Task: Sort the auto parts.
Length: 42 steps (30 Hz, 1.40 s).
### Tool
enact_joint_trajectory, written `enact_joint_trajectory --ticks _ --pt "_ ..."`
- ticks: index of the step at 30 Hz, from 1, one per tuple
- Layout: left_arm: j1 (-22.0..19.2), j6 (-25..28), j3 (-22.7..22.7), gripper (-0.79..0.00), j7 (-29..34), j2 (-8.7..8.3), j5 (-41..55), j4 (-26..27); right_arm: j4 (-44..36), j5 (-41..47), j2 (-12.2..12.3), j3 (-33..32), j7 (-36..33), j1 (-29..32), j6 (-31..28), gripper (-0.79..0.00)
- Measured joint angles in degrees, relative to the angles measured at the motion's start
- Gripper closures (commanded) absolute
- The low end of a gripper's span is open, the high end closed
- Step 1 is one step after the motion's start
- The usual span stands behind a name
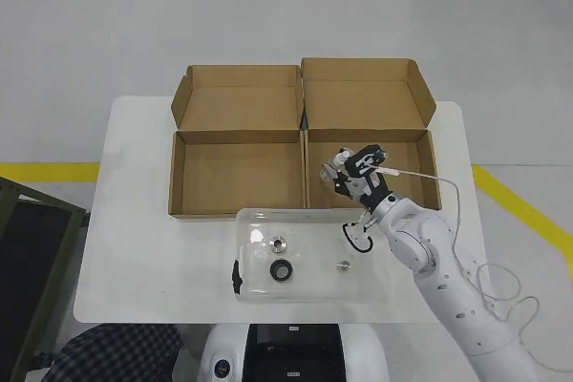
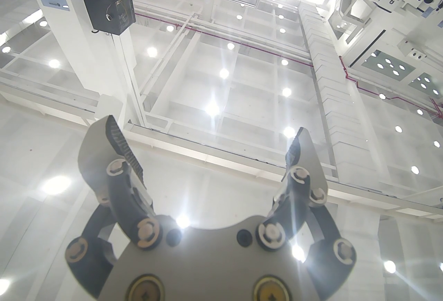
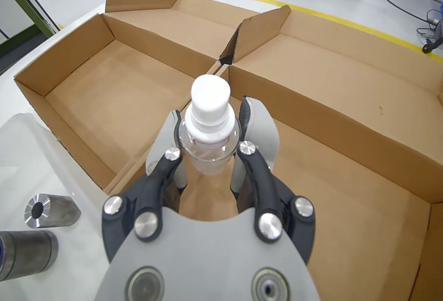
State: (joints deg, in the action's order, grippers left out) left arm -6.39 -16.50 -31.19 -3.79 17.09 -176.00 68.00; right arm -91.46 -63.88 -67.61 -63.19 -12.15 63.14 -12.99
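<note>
My right gripper has its jaws clamped on a clear plastic part with a white cap, held over an open cardboard box. That box sits just beyond the right end of the clear tray, and a second box sits beyond the tray's left end. Inside the tray lie a bored steel cylinder and a darker sleeve. My left gripper faces the ceiling, jaws apart.

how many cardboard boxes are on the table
2. The left box and the right box stand side by side on the far part of the table, both open, beyond the clear tray. None appears hidden.
</note>
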Motion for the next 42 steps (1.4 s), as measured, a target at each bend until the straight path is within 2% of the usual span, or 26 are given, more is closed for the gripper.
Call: enact_joint_trajectory --ticks 9,11,13,14,17,25,26,27,30,36,42 --pt "0.0 0.0 0.0 -0.785 0.0 0.00 0.0 0.0 3.9 -0.6 -1.0 2.1 -1.4 -2.5 1.7 0.000" --pt "0.0 0.0 0.0 -0.785 0.0 0.00 0.0 0.0 4.5 -0.8 -1.2 2.4 -1.7 -2.9 2.0 -0.058" --pt "0.0 0.0 0.0 -0.785 0.0 0.00 0.0 0.0 5.0 -0.9 -1.3 2.6 -1.9 -3.1 2.1 -0.194" --pt "0.0 0.0 0.0 -0.785 0.0 0.00 0.0 0.0 5.2 -1.0 -1.4 2.6 -2.0 -3.2 2.1 -0.228" --pt "0.0 0.0 0.0 -0.785 0.0 0.00 0.0 0.0 5.8 -1.1 -1.6 2.8 -2.2 -3.5 2.2 -0.289" --pt "0.0 0.0 0.0 -0.785 0.0 0.00 0.0 0.0 6.2 -2.2 -1.9 3.0 -2.4 -3.4 2.2 -0.372" --pt "0.0 0.0 0.0 -0.785 0.0 0.00 0.0 0.0 6.1 -2.5 -1.9 2.9 -2.4 -3.4 2.1 -0.542" --pt "0.0 0.0 0.0 -0.785 0.0 0.00 0.0 0.0 6.0 -2.9 -1.9 2.8 -2.4 -3.3 2.1 -0.628" --pt "0.0 0.0 0.0 -0.785 0.0 0.00 0.0 0.0 4.9 -3.8 -1.8 2.3 -2.4 -2.8 2.2 -0.785" --pt "0.0 0.0 0.0 -0.785 0.0 0.00 0.0 0.0 0.4 -5.2 -1.4 0.5 -3.0 -0.9 1.4 -0.785" --pt "0.0 0.0 0.0 -0.785 0.0 0.00 0.0 0.0 -6.9 -4.6 -0.5 -3.2 -4.6 2.4 -2.8 -0.785"
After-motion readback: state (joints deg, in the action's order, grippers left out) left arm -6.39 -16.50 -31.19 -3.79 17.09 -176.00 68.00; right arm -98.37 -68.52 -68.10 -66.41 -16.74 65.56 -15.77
